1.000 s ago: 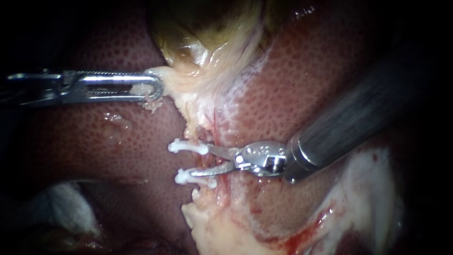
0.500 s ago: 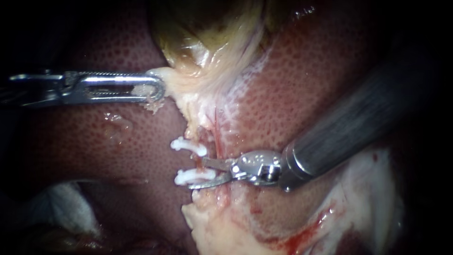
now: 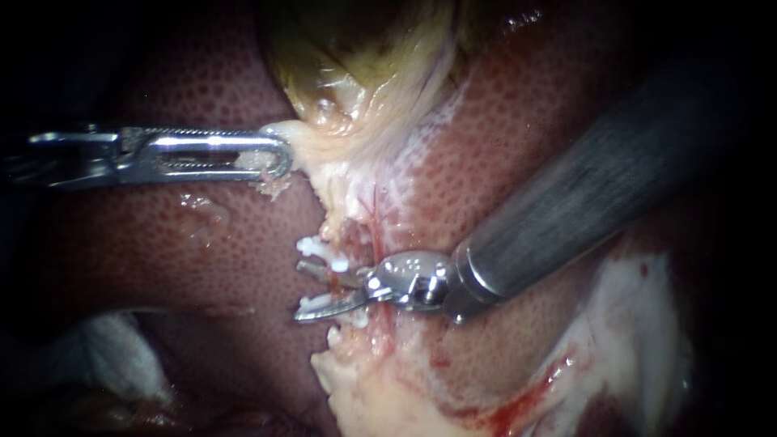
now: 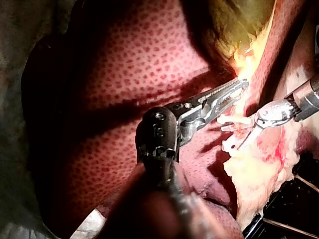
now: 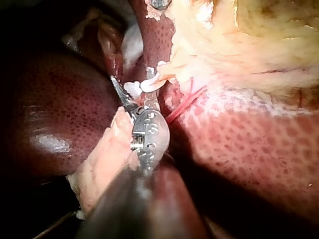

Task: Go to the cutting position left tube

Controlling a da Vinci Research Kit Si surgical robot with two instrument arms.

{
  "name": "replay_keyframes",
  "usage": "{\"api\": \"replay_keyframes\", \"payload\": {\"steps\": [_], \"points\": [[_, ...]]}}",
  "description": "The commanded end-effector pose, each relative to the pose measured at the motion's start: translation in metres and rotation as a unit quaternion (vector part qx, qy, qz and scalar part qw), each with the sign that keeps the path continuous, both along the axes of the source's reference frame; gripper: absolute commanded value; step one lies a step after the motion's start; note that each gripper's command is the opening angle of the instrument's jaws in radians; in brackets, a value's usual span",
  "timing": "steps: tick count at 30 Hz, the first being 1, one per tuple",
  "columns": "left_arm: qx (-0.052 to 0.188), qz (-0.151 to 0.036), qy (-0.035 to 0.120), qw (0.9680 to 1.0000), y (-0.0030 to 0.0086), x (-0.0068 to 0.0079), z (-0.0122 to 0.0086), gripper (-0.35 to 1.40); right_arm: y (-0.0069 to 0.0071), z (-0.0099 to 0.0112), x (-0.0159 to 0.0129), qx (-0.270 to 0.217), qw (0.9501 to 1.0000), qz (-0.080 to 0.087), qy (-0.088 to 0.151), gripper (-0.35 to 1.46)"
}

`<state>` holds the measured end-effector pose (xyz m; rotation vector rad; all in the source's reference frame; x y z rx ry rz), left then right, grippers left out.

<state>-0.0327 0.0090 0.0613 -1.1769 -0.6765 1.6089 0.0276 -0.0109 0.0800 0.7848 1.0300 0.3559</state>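
The mottled dark-red liver (image 3: 202, 235) fills the frame, with the yellowish, glistening gallbladder (image 3: 356, 73) at top centre. The thick grey-shafted right instrument (image 3: 301, 291) enters from the upper right, its thin metal blades standing apart just below centre. The slim silver left instrument (image 3: 279, 154), in from the left edge, has its slotted jaws clamped on pale tissue at the gallbladder's neck. The left tube (image 3: 338, 288), a pale strand, runs top to bottom and passes between the parted blades almost squarely. Two small white plastic clips sit on it: the upper clip (image 3: 322, 248) just above the upper blade, the lower clip (image 3: 320, 303) along the lower one. The right instrument is far nearer.
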Motion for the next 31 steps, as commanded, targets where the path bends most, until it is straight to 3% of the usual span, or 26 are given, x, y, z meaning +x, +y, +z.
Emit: {"api": "replay_keyframes", "payload": {"steps": [1,14,31], "points": [[0.0,0.0,0.0,1.0,0.0,0.0,0.0,-0.35,0.0001,0.0001,0.0002,0.002,1.0,0.005,0.003,1.29],[0.0,0.0,0.0,1.0,0.0,-0.0001,0.0,-0.35,0.0007,0.0007,0.0013,0.021,0.9995,0.022,0.005,1.28],[0.0,0.0,0.0,1.0,0.0,0.0,0.0,-0.35,0.0007,0.0008,0.0013,0.021,0.9995,0.021,0.005,1.18]]}}
